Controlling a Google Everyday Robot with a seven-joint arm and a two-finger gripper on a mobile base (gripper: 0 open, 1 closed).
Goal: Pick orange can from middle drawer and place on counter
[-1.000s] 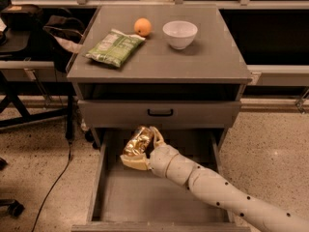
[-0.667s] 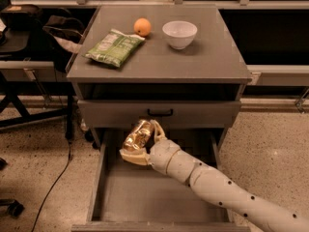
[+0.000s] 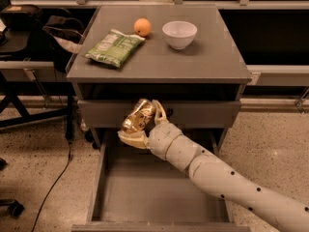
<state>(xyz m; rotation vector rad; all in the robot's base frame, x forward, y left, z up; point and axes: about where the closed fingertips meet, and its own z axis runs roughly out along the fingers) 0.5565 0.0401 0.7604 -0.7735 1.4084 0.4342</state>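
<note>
My gripper (image 3: 140, 123) is shut on the orange can (image 3: 137, 118), a shiny golden dented can held tilted. It hangs in front of the top drawer's face, above the back of the open middle drawer (image 3: 159, 192), whose grey floor shows bare. The counter (image 3: 193, 62) lies just above and behind the can. My white arm reaches in from the lower right.
On the counter lie a green chip bag (image 3: 114, 47), a round orange fruit (image 3: 142, 26) and a white bowl (image 3: 179, 34). Black chairs and a cable stand on the speckled floor at the left. The drawer's front edge runs along the bottom of the view.
My gripper has lifted the can upward, from just above the drawer's back to the height of the top drawer's face.
</note>
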